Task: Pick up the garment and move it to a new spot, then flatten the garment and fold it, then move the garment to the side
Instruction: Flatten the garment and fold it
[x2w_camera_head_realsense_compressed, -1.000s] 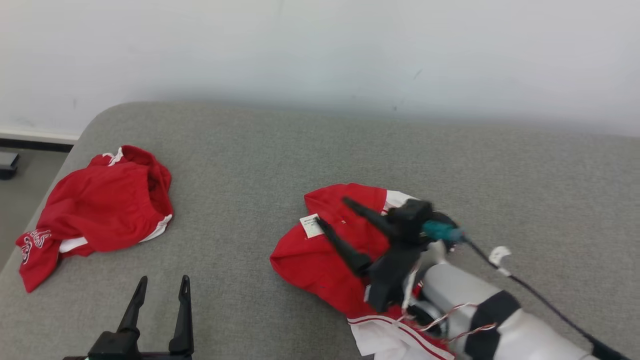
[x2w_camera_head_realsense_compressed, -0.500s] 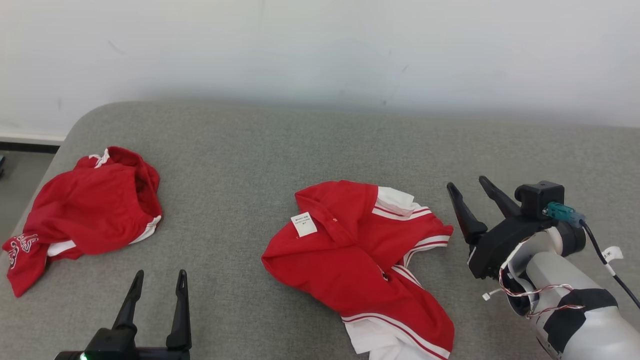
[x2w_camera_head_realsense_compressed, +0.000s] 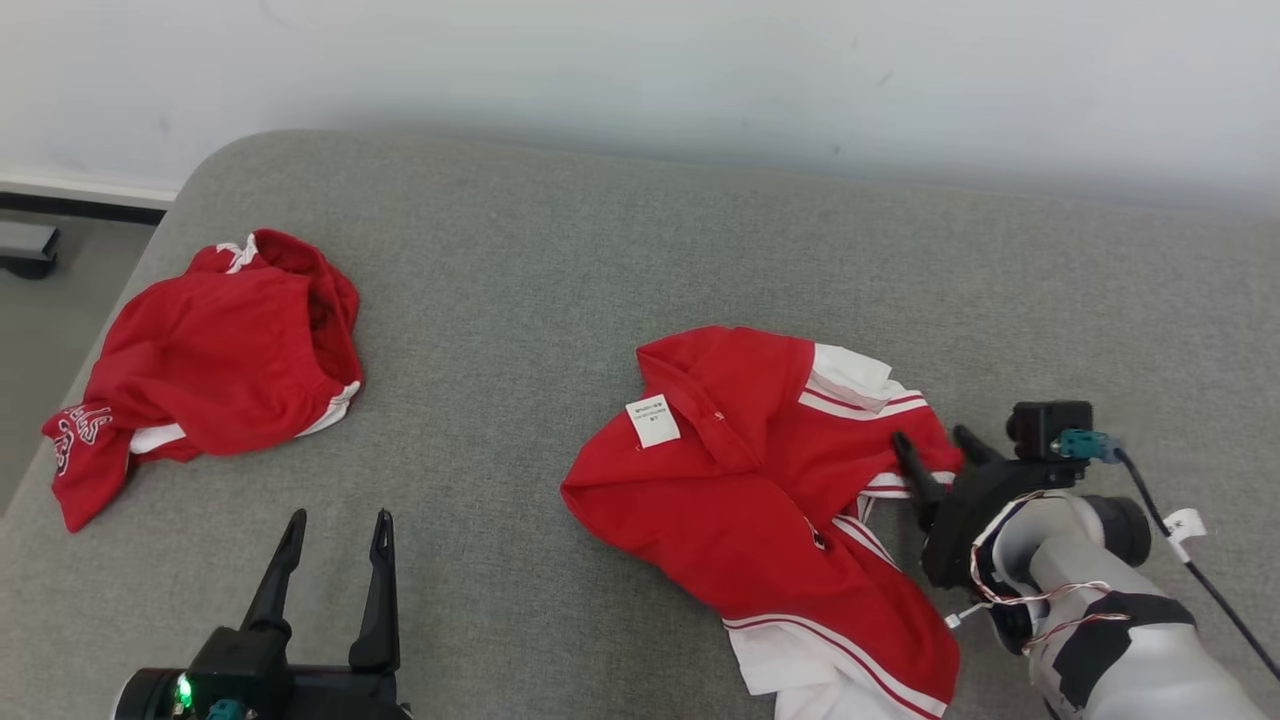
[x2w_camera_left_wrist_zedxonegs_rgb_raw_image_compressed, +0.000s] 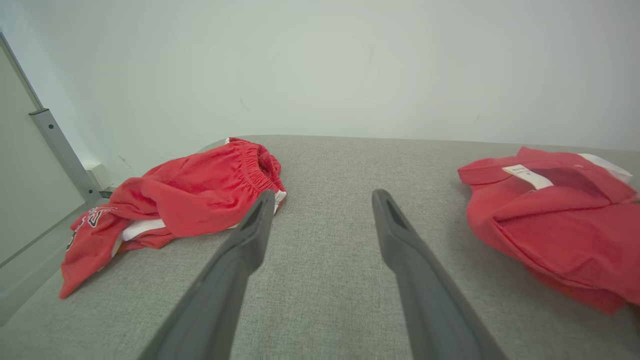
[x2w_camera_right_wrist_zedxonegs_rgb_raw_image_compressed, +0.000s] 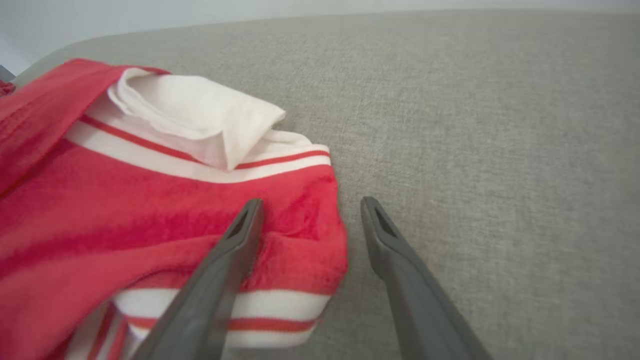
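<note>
The garment, a crumpled red shirt (x2w_camera_head_realsense_compressed: 740, 490) with white striped trim and a white label, lies right of centre on the grey padded table (x2w_camera_head_realsense_compressed: 560, 260). My right gripper (x2w_camera_head_realsense_compressed: 932, 442) is open at the shirt's right edge. In the right wrist view the red sleeve hem (x2w_camera_right_wrist_zedxonegs_rgb_raw_image_compressed: 305, 235) sits between the fingers of the right gripper (x2w_camera_right_wrist_zedxonegs_rgb_raw_image_compressed: 310, 205), the left finger over the cloth, the right finger over bare table. My left gripper (x2w_camera_head_realsense_compressed: 339, 520) stands open at the lower left with nothing between its fingers. In the left wrist view the left gripper (x2w_camera_left_wrist_zedxonegs_rgb_raw_image_compressed: 324, 195) hangs above bare table, the shirt (x2w_camera_left_wrist_zedxonegs_rgb_raw_image_compressed: 550, 225) off to its right.
A second crumpled red garment (x2w_camera_head_realsense_compressed: 215, 365), with white trim and lettering, lies near the table's rounded left edge; it is also in the left wrist view (x2w_camera_left_wrist_zedxonegs_rgb_raw_image_compressed: 190, 200). Floor (x2w_camera_head_realsense_compressed: 40, 310) drops off beyond that edge. A pale wall (x2w_camera_head_realsense_compressed: 640, 70) runs behind the table.
The right gripper was over the shirt, swung off to the right, and has come back low against the shirt's right sleeve. The camera has shifted too. The left gripper stays put.
</note>
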